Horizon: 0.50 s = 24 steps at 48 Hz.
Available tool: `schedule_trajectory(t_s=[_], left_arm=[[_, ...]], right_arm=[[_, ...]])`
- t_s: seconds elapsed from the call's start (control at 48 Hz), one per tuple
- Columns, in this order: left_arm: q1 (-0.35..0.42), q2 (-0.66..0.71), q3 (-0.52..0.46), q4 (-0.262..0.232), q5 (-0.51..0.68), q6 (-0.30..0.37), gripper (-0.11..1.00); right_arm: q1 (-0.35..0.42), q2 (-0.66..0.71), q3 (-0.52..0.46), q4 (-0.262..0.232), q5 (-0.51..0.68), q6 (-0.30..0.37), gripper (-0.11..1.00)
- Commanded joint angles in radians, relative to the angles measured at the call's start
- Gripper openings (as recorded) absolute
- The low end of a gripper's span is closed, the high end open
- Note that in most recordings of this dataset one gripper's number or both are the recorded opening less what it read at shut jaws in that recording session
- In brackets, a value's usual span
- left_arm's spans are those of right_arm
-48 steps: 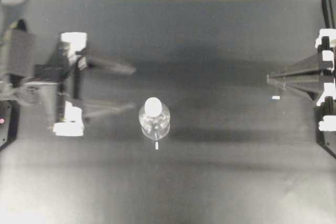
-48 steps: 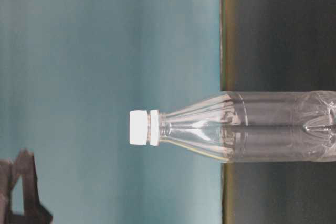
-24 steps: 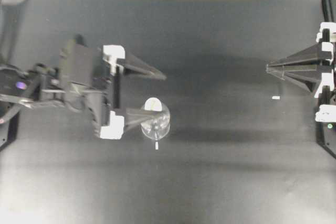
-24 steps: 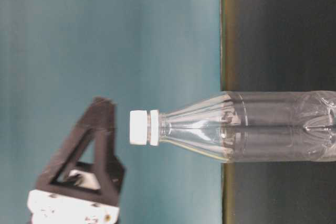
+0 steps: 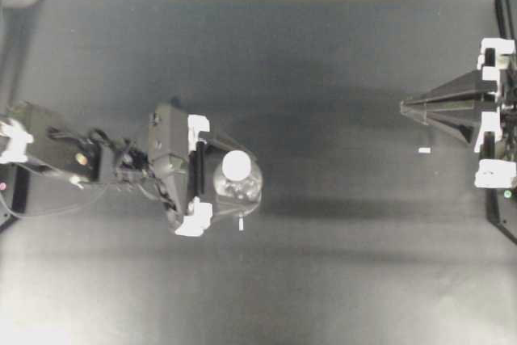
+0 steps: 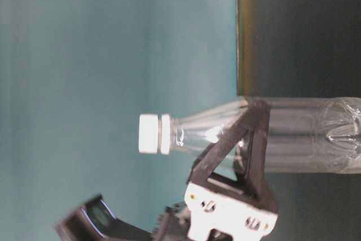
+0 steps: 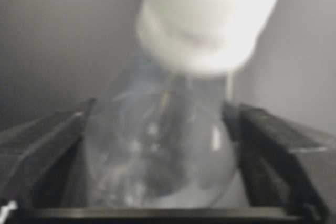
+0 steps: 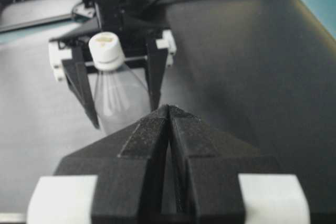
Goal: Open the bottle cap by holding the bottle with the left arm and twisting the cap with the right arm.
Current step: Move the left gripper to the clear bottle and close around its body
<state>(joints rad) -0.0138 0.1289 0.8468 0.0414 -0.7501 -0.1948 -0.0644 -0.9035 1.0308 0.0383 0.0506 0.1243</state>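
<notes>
The dark matte tabletop [image 5: 323, 280] carries everything. The slim black cabled left arm [image 5: 73, 155] reaches in from nine o'clock in the overhead view, and the bulky black boxy right arm [image 5: 493, 111] sits at the three o'clock edge, well apart from the middle. The small clear plastic bottle [image 5: 238, 183] stands upright near the centre. The left tool [image 5: 230, 183] is spread wide, one finger on either side of the bottle's body; contact cannot be told. The right tool [image 8: 169, 116] is clenched on nothing. The small round white cap [image 5: 236, 165] sits on the neck
</notes>
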Motion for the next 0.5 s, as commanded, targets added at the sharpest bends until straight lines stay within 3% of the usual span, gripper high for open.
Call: schedule_trajectory(t_s=[0.0, 0.479], left_arm=[[-0.015, 0.046, -0.017, 0.003, -0.008, -0.008, 0.99], [-0.021, 0.123, 0.06, 0.003, 0.005, -0.012, 0.98]], right_arm=[[0.0, 0.009, -0.003, 0.003, -0.015, 0.023, -0.01], [0.0, 0.008, -0.002, 0.003, 0.0, 0.077, -0.01]])
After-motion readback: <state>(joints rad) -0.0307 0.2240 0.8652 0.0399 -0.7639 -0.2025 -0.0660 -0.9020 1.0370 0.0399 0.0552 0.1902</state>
